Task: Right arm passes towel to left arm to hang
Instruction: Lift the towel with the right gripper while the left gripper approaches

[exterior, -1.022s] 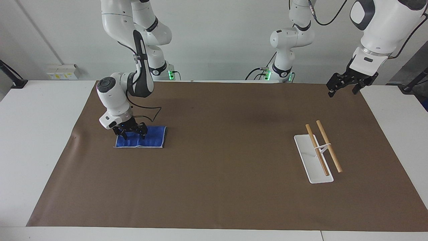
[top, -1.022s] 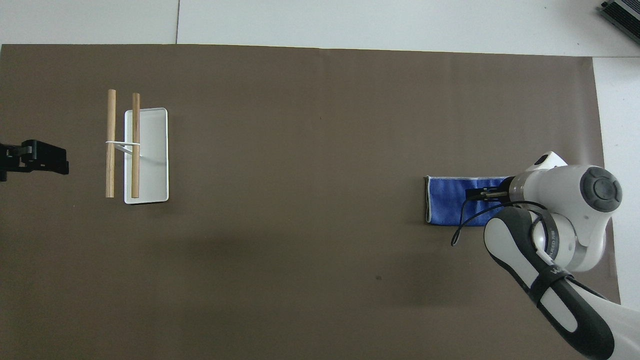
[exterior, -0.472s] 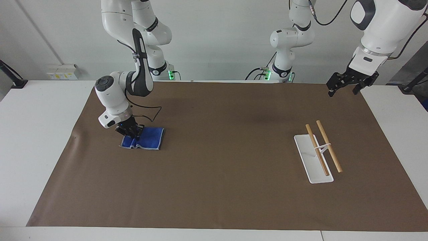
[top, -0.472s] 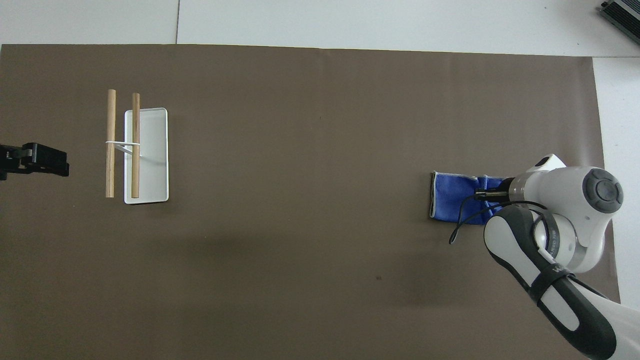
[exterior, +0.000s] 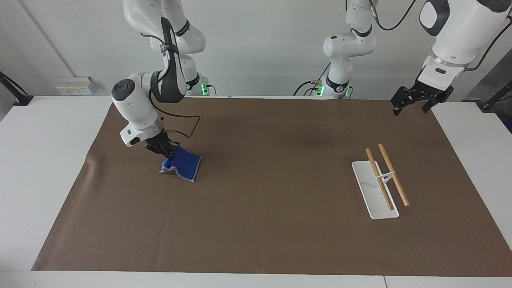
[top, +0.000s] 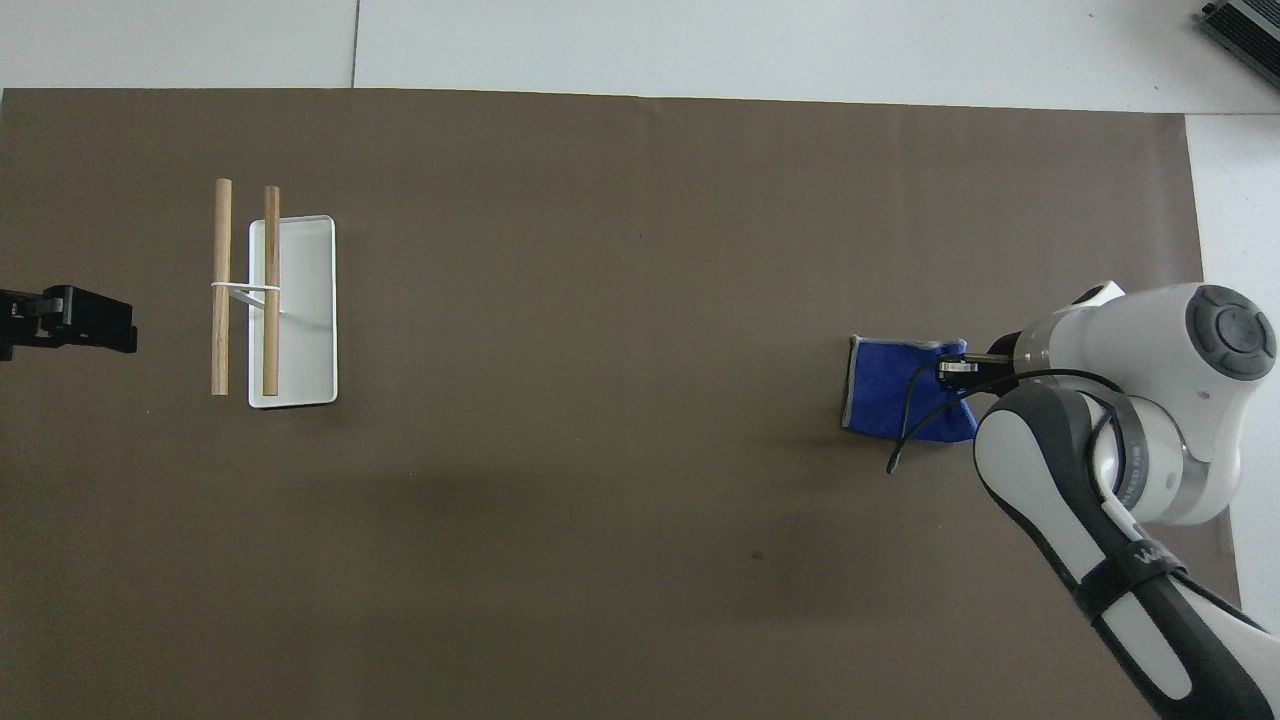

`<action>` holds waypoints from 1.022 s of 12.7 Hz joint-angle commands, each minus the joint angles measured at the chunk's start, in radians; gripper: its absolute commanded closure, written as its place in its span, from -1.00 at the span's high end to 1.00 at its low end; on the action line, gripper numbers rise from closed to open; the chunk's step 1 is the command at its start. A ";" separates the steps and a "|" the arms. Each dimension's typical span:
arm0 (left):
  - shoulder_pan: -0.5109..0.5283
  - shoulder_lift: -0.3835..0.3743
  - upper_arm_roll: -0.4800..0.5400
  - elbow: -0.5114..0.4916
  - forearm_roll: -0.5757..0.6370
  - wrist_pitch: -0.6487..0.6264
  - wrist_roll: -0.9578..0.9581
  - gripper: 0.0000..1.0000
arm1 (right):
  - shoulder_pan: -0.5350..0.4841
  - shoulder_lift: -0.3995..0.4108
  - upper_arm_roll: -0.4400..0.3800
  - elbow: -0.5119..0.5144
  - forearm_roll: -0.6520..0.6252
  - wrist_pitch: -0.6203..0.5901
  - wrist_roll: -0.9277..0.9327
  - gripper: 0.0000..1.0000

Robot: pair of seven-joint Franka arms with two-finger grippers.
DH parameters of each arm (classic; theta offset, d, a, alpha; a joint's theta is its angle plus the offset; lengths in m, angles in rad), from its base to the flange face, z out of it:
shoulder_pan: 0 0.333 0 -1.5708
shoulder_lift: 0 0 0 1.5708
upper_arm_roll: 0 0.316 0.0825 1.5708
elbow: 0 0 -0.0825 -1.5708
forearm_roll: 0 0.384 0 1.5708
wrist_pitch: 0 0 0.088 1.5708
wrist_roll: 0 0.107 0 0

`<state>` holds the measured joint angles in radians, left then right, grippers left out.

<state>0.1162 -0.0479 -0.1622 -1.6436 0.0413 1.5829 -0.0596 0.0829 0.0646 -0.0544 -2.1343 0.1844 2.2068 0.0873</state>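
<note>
The blue towel [exterior: 185,166] hangs crumpled from my right gripper [exterior: 167,152], which is shut on its upper edge a little above the brown mat at the right arm's end of the table; its lower edge still touches the mat. In the overhead view the towel [top: 895,398] shows beside the right gripper [top: 950,366]. The rack [exterior: 380,178], a white base with two wooden bars, stands at the left arm's end; it shows in the overhead view [top: 290,310] too. My left gripper [exterior: 412,105] hangs in the air over the mat's edge at that end and shows in the overhead view [top: 60,320].
A brown mat [exterior: 272,200] covers most of the white table [exterior: 44,160]. A black cable [exterior: 188,128] loops from the right wrist just above the towel.
The right gripper has closed on the towel and lifted it, moving toward the table's middle; the towel went from flat to bunched and hanging. The left arm has barely moved.
</note>
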 commanded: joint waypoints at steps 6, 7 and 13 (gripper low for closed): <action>-0.016 -0.023 -0.014 -0.025 -0.017 0.012 -0.110 1.00 | 0.032 0.014 0.039 0.253 0.390 -0.213 0.311 -1.00; -0.016 -0.024 -0.020 -0.031 -0.043 0.041 -0.191 1.00 | 0.032 0.018 0.057 0.267 0.470 -0.207 0.371 -1.00; -0.010 -0.067 -0.120 -0.192 -0.132 0.386 -0.814 1.00 | 0.158 0.029 0.074 0.255 0.844 -0.006 0.742 -1.00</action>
<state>0.1088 -0.0575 -0.2625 -1.7386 -0.0642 1.8578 -0.7102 0.2011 0.0768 0.0149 -1.8846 0.9419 2.1353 0.7394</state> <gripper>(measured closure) 0.000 0.943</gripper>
